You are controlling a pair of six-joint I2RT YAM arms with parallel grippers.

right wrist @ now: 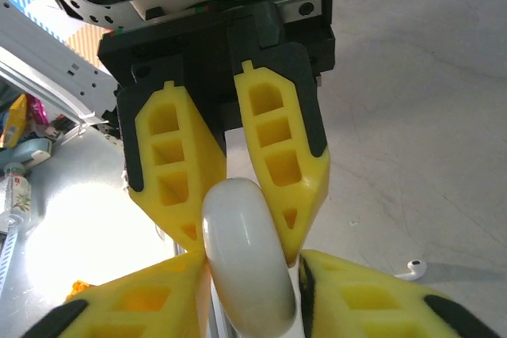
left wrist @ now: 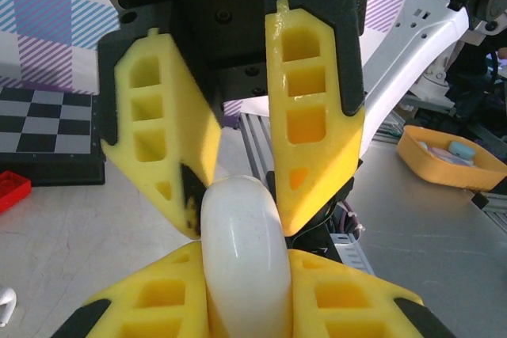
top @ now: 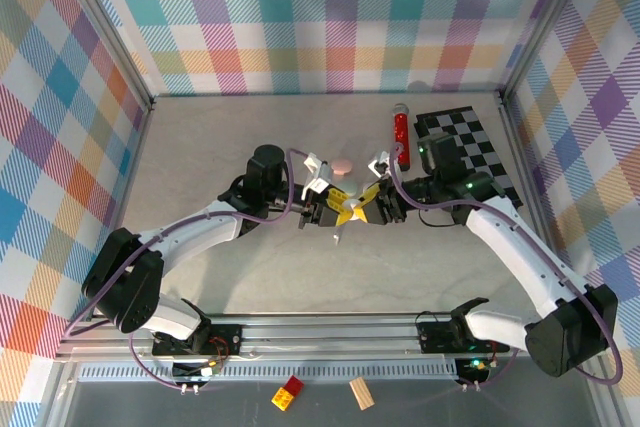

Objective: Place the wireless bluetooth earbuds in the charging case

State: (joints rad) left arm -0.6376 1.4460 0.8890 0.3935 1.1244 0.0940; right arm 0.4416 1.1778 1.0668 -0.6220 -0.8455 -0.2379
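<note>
While left gripper (left wrist: 242, 263) and right gripper (right wrist: 253, 257) clamp the case (left wrist: 242, 215), better keep left firm, open it slowly; earbud (right wrist: 412, 268) lies at seven o'clock.

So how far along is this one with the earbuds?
Done: nothing visibly seated yet. In hand: the left tool and right tool pinch the white case between them. Left: a white earbud lies loose on the table, so loading it likely remains.
</note>
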